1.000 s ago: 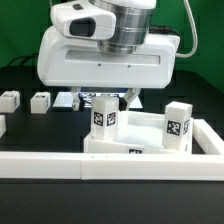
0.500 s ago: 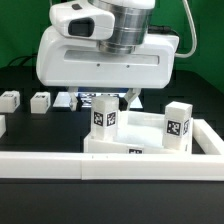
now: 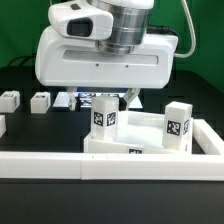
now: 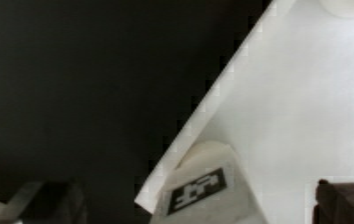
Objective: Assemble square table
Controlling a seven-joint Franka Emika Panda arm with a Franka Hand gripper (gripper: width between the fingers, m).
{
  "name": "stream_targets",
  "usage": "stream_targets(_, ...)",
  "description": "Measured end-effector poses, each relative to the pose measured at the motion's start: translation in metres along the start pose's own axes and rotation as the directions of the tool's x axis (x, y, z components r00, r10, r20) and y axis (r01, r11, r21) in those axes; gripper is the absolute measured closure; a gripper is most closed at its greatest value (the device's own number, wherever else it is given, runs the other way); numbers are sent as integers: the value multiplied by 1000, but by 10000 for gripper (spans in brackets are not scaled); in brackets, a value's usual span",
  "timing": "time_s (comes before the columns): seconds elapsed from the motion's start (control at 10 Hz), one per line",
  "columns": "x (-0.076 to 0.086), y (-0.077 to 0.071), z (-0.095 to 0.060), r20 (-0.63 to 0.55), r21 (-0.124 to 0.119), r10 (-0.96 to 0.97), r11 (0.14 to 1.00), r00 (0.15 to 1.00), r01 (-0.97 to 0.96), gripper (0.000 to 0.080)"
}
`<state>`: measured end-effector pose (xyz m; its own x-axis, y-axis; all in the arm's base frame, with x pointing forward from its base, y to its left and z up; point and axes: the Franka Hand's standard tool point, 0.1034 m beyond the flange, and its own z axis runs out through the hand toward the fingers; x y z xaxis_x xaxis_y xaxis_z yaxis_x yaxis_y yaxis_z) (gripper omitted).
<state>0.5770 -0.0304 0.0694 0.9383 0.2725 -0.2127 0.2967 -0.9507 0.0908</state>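
Note:
The white square tabletop point(image 3: 145, 138) lies behind the barrier wall, with a tag on its front edge. Two tagged white legs stand upright on it, one at the near left corner point(image 3: 105, 115) and one at the right corner point(image 3: 178, 126). My gripper point(image 3: 103, 100) hangs right over the left leg with its fingers spread to either side of the leg's top. In the wrist view the tagged leg point(image 4: 195, 186) sits between the two dark fingertips point(image 4: 53, 202), with gaps on both sides, over the tabletop point(image 4: 307, 120). Two more legs point(image 3: 8, 100) point(image 3: 40, 101) lie loose at the exterior view's left.
A long low white barrier wall point(image 3: 110, 166) runs across the front and turns up along the right side point(image 3: 208, 135). The table is black. A printed marker sheet point(image 3: 70, 100) shows under the gripper body.

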Motion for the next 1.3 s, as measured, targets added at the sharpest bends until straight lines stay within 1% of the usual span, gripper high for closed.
stream_targets(0.5, 0, 0, 0, -1, 0, 0, 1000, 1000, 0, 151)
stream_targets(0.6, 2, -3, -7, -13, -9, -16, 1000, 1000, 16, 151)
stream_targets(0.7, -3, -6, -13, -25, 1, -6, 1000, 1000, 6, 150)
stream_targets(0.8, -12, -8, -18, -37, 13, 20, 1000, 999, -19, 150)
stream_targets(0.9, -20, -10, -21, -43, 23, 13, 1000, 999, -12, 150)
stream_targets(1.0, -26, -11, -22, -47, 28, -35, 999, 998, 36, 150)
stream_targets(1.1, -29, -11, -22, -44, 29, -63, 998, 997, 64, 150)
stream_targets(1.3, -29, -10, -21, -43, 19, -170, 985, 984, 171, 150)
